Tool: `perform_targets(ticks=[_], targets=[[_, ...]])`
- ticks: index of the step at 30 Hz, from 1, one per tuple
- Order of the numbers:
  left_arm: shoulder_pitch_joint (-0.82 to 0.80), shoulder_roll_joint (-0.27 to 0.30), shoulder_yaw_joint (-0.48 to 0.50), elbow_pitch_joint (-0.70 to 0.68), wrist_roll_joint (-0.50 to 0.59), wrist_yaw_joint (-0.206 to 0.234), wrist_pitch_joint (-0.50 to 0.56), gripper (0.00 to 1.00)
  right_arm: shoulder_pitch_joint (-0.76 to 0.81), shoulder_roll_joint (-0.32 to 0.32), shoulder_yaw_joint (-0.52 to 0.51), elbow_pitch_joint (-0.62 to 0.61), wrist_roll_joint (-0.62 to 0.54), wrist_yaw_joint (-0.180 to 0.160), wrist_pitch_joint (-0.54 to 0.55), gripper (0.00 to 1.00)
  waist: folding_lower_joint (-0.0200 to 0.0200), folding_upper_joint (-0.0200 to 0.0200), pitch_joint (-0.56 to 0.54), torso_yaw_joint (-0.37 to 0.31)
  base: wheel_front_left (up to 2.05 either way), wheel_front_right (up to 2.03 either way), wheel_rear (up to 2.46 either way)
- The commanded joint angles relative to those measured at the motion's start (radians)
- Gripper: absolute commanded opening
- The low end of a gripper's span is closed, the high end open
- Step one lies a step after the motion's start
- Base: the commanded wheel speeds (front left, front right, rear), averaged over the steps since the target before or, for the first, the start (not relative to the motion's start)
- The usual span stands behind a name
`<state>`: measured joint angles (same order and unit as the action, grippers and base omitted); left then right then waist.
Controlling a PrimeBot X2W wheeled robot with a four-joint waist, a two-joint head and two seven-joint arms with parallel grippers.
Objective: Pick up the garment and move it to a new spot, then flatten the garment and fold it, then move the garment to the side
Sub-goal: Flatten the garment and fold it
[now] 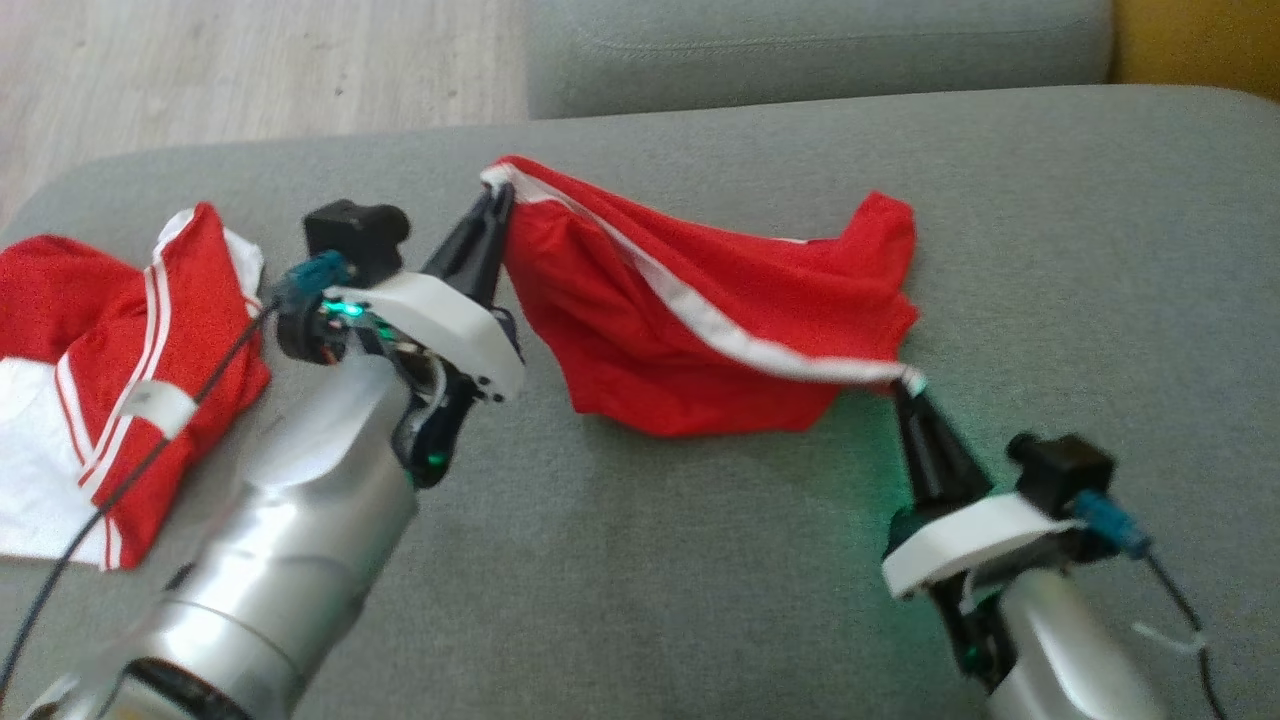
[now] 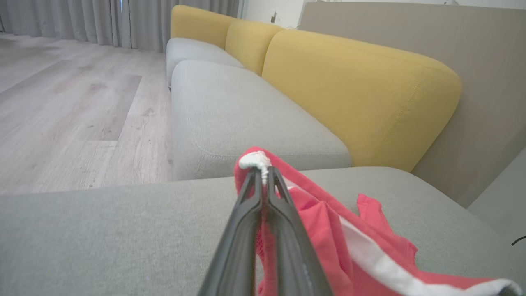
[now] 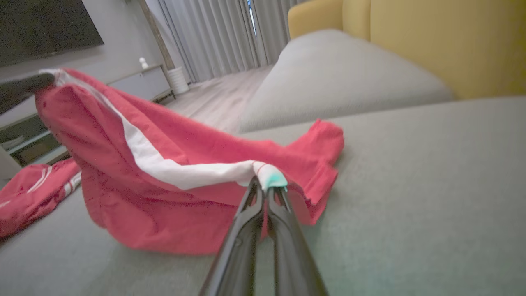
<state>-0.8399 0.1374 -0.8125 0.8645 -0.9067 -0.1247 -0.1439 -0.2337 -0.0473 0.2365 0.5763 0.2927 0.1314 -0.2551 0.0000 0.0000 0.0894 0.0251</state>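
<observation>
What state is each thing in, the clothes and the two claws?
Red fabric garment with white band: held up by both ends of the band, sagging onto grey sofa cushion.
Left gripper: shut on one band end.
Right gripper: shut on the other end.
Red-and-white striped garment: crumpled, lying loose on the cushion.

A second red and white garment point(image 1: 60, 290) runs off the head view's left edge, the blurred left arm point(image 1: 280, 560) is cut off at the bottom, and the red garment point(image 2: 320, 230) leaves the left wrist view at its lower right corner.
</observation>
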Motion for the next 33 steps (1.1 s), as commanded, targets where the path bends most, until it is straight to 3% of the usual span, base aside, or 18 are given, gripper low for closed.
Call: perform_targets(ticks=[1,7,11,17,21,27,33], targets=[[-0.049,0.056,0.025,-0.048,-0.006,-0.005,-0.023,0.0,-0.009,-0.003,-0.018,-0.095,-0.025,-0.001,-0.007,0.0,0.0,0.0,-0.019,-0.022,0.0,0.0,0.0],[-0.05,0.125,0.031,-0.156,-0.013,-0.005,-0.04,0.0,-0.017,-0.051,-0.113,-0.286,-0.058,-0.001,-0.007,0.0,0.0,0.0,-0.047,-0.05,0.0,0.0,0.0],[-0.072,0.186,0.043,-0.27,-0.01,-0.005,-0.037,0.0,-0.071,-0.122,-0.181,-0.398,-0.061,-0.001,-0.007,0.0,0.0,0.0,-0.058,-0.067,0.0,0.0,0.0],[-0.178,0.25,0.047,-0.389,0.055,0.027,-0.017,0.0,-0.262,-0.245,-0.225,-0.386,-0.041,-0.001,-0.002,0.0,0.0,0.0,-0.026,-0.071,0.0,0.0,0.0],[-0.277,0.229,0.044,-0.39,0.086,0.027,-0.015,0.0,-0.416,-0.291,-0.224,-0.334,-0.029,-0.001,0.009,0.0,0.0,0.0,0.034,-0.061,0.0,0.0,0.0],[-0.484,0.155,0.021,-0.296,0.18,0.018,-0.068,0.0,-0.679,-0.338,-0.179,-0.211,-0.023,-0.001,0.004,0.0,0.0,0.0,0.157,-0.057,0.0,0.0,0.0],[-0.66,0.087,0.081,-0.224,0.297,0.035,-0.116,0.0,-0.902,-0.387,-0.165,-0.133,-0.053,-0.001,-0.006,0.0,0.0,0.0,0.252,-0.057,0.0,0.0,0.0]])
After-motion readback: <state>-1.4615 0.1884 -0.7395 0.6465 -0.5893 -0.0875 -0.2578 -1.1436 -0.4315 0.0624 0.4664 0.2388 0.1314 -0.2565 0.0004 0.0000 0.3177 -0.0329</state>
